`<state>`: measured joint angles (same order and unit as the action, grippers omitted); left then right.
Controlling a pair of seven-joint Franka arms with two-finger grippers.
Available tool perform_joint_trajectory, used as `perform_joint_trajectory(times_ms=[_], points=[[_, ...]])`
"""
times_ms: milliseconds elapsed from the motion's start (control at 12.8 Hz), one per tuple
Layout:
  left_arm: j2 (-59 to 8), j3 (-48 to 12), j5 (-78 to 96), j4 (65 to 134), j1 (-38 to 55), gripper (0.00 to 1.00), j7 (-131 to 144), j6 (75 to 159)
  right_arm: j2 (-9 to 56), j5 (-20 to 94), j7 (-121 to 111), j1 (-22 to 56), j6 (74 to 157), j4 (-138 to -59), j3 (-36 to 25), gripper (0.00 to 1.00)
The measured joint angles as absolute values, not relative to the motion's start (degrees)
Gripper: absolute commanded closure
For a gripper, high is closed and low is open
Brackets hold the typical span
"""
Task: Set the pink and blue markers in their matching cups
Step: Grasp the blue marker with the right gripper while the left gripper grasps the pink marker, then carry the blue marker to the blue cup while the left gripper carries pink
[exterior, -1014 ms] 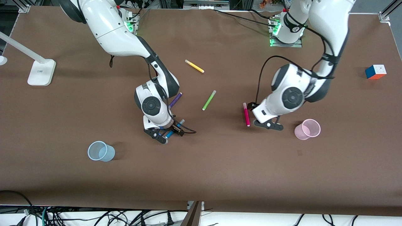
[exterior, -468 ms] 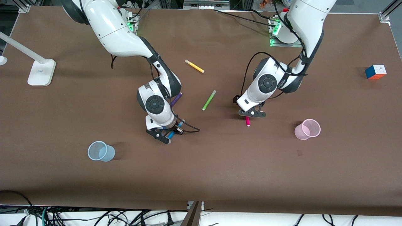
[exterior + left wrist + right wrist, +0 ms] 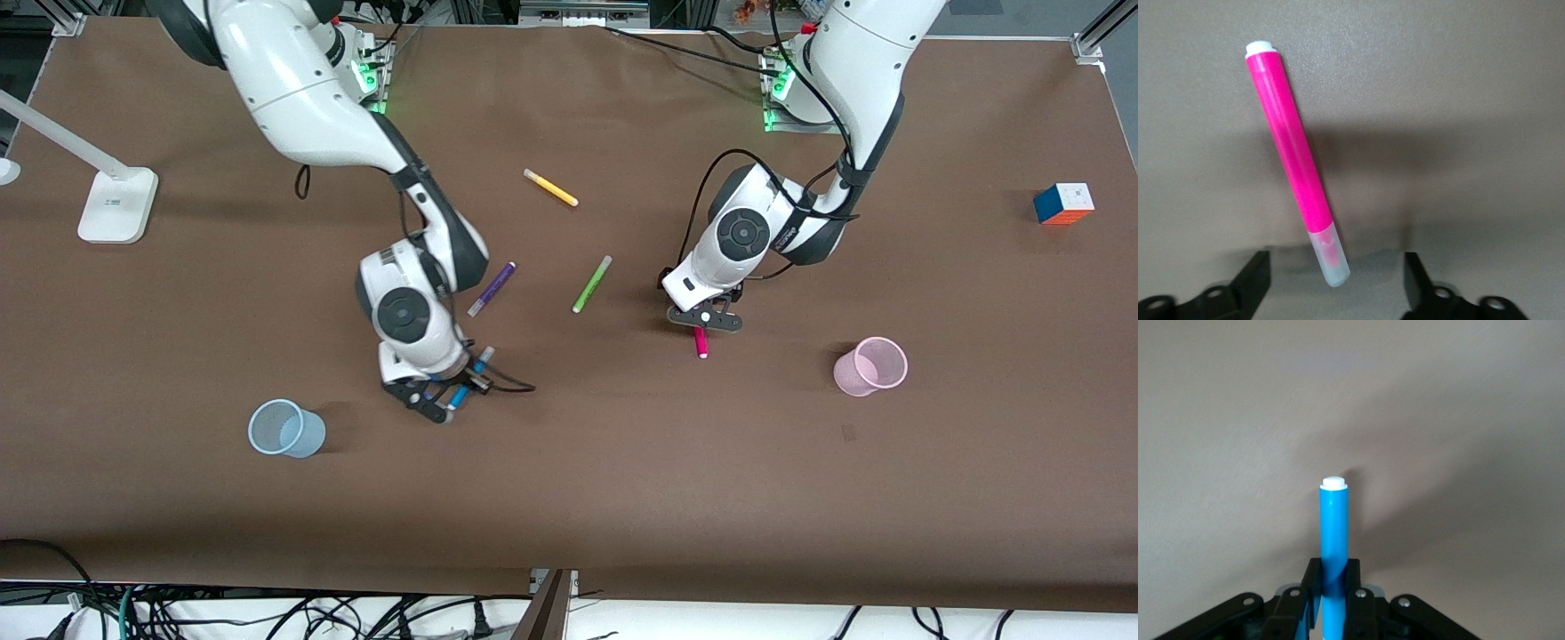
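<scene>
My right gripper [image 3: 436, 402] is shut on the blue marker [image 3: 459, 395] and holds it just above the table, between the dark purple pen and the pale blue cup [image 3: 286, 428]. In the right wrist view the marker [image 3: 1335, 527] sticks out from between the closed fingers of the gripper [image 3: 1335, 579]. My left gripper [image 3: 705, 320] is open over the capped end of the pink marker [image 3: 701, 342], which lies flat on the table. In the left wrist view the cap of the marker [image 3: 1295, 160] lies between the spread fingers of the gripper [image 3: 1336, 280]. The pale pink cup [image 3: 869, 365] stands toward the left arm's end.
A dark purple pen [image 3: 492, 289], a lime green pen [image 3: 592, 284] and a yellow pen [image 3: 550, 188] lie mid-table. A colour cube [image 3: 1063, 203] sits near the left arm's end. A white lamp base [image 3: 116, 204] stands at the right arm's end.
My right gripper has carried the blue marker away from the purple pen toward the blue cup. My left gripper has swung from beside the pink marker to over its capped end.
</scene>
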<state>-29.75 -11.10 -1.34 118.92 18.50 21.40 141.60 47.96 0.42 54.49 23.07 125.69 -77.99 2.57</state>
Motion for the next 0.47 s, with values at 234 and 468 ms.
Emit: perform_joint_trajectory(times_ms=[234,468], points=[[-29.63,-10.89,-1.57,118.88,18.5,0.96,21.39,141.56,44.66,4.98,44.67,17.8,109.2,-70.14,2.44,1.0],[-29.41,-10.6,-1.77,118.53,18.48,1.0,21.36,140.53,43.76,11.64,33.96,10.11,100.92,-66.46,2.23,1.0]])
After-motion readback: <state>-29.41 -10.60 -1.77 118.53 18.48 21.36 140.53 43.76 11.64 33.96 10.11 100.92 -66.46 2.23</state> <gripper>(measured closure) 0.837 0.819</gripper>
